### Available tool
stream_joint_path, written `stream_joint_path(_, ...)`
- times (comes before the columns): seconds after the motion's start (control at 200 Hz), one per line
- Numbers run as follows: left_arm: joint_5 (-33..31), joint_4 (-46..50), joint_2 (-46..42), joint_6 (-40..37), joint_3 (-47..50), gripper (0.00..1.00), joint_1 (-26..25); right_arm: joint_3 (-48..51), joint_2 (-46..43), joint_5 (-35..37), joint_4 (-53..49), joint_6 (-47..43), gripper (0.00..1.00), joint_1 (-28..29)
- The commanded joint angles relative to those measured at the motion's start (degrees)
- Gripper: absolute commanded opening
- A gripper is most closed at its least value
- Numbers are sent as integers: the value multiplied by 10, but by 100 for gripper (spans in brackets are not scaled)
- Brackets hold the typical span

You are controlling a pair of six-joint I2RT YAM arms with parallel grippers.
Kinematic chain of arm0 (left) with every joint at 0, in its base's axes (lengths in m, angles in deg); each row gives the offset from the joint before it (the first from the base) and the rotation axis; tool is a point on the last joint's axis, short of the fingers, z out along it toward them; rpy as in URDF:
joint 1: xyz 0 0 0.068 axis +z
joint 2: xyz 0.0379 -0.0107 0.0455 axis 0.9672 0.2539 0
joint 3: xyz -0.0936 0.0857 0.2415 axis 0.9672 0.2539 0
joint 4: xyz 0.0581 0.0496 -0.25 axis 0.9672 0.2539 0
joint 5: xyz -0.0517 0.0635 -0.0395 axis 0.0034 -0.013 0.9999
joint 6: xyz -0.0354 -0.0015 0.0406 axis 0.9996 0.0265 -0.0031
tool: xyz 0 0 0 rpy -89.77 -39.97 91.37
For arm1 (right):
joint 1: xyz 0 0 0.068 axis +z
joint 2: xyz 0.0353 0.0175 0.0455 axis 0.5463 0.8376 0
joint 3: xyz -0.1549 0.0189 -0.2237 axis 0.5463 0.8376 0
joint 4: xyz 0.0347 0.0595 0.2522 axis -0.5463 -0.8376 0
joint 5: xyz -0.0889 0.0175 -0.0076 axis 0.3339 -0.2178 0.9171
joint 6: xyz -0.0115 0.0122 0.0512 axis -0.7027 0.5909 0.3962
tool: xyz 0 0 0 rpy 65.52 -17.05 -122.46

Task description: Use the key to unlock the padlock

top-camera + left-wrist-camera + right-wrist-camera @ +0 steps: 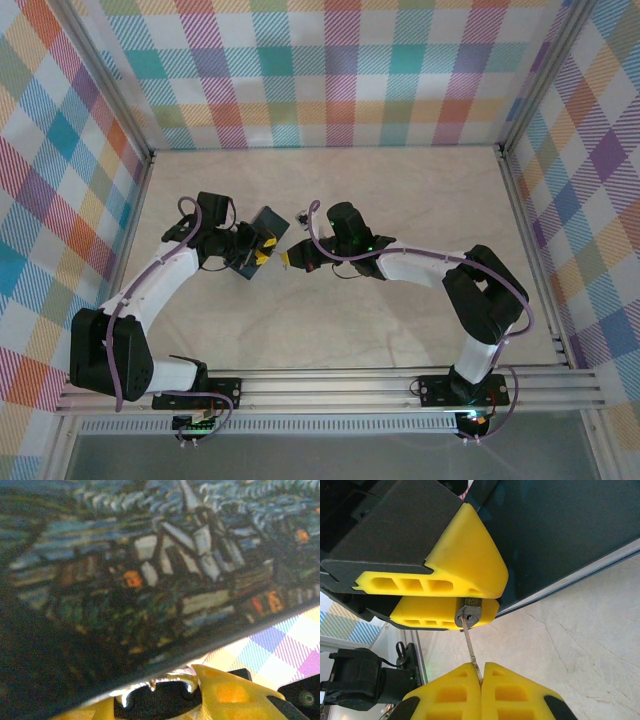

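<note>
In the right wrist view the tiny dark padlock is clamped between the yellow fingers of my left gripper, its keyhole end facing the camera. The thin grey key runs from beside that keyhole down into my right gripper, which is shut on the key's head. The key's tip sits just beside the keyhole. From above, the left gripper and right gripper meet tip to tip at mid-table. In the left wrist view a shiny loop and dark body, the padlock, show between yellow fingers.
A large dark blue box with a painted picture lies right under the left gripper and covers most of the left wrist view, box. Its edge stands close beside the padlock. The marble tabletop is ringed by checked walls.
</note>
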Motion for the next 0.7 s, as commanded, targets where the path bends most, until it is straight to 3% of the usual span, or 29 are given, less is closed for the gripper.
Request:
stream_joint_path(0.0,6,-19,-10,-4,-19,0,6,3,2,-5,5,-2,0,2)
stream_joint_path(0.695,2,-12,-16,-7,-21,0,7,10,3,14,0,-1,0,8)
